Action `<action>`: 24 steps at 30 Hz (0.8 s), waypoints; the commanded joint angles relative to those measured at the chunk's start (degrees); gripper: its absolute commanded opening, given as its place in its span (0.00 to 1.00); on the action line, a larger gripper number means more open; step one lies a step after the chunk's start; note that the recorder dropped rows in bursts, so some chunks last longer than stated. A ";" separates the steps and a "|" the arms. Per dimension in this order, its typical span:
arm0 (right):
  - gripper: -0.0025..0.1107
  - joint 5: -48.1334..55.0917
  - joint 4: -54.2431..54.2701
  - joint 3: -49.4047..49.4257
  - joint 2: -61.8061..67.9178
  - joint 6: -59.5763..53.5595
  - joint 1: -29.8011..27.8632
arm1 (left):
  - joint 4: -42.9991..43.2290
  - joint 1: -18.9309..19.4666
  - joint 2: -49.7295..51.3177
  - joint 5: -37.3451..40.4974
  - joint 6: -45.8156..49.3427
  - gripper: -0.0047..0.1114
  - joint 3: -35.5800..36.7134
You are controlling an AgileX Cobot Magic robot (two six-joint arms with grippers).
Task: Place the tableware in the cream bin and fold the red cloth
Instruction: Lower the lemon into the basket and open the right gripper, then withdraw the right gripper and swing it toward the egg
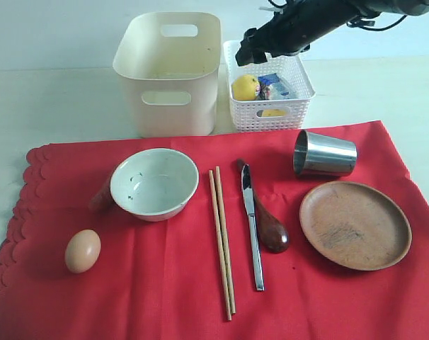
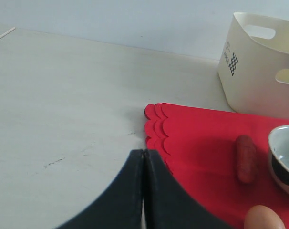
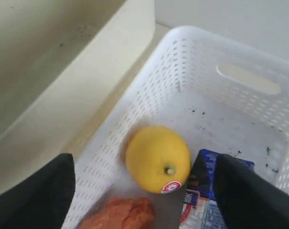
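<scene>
The red cloth (image 1: 193,290) lies spread flat, scalloped edge at the left. On it sit the pale bowl (image 1: 154,183), two chopsticks (image 1: 222,241), a steel knife (image 1: 253,227), a dark wooden spoon (image 1: 272,230), a steel cup (image 1: 325,154) on its side and a brown wooden plate (image 1: 355,224). The cream bin (image 1: 169,67) stands behind the cloth. My right gripper (image 1: 244,51) hangs open over the white basket, nothing between its fingers (image 3: 252,195). My left gripper (image 2: 143,153) is shut and empty, held well above bare table beside the cloth's scalloped corner (image 2: 156,114); the exterior view does not show it.
The white lattice basket (image 1: 268,106) right of the bin holds a lemon (image 3: 158,157), a blue-white carton (image 3: 205,191) and an orange-brown food piece (image 3: 120,214). An egg (image 1: 83,251) and a reddish sausage (image 2: 246,158) lie on the cloth near the bowl.
</scene>
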 commanded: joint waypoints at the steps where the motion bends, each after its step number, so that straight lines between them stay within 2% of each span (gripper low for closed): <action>1: 0.69 3.97 -0.60 -0.45 -3.21 1.07 0.02 | 0.04 -0.24 -0.34 -0.65 -0.10 0.04 0.01; 18: 0.69 20.12 -0.60 -0.45 -10.41 12.26 0.02 | 0.04 -0.24 -0.34 -0.65 -0.10 0.04 0.01; 24: 0.64 24.59 -0.60 -0.45 -12.23 14.85 0.02 | 0.04 -0.24 -0.34 -0.65 -0.10 0.04 0.01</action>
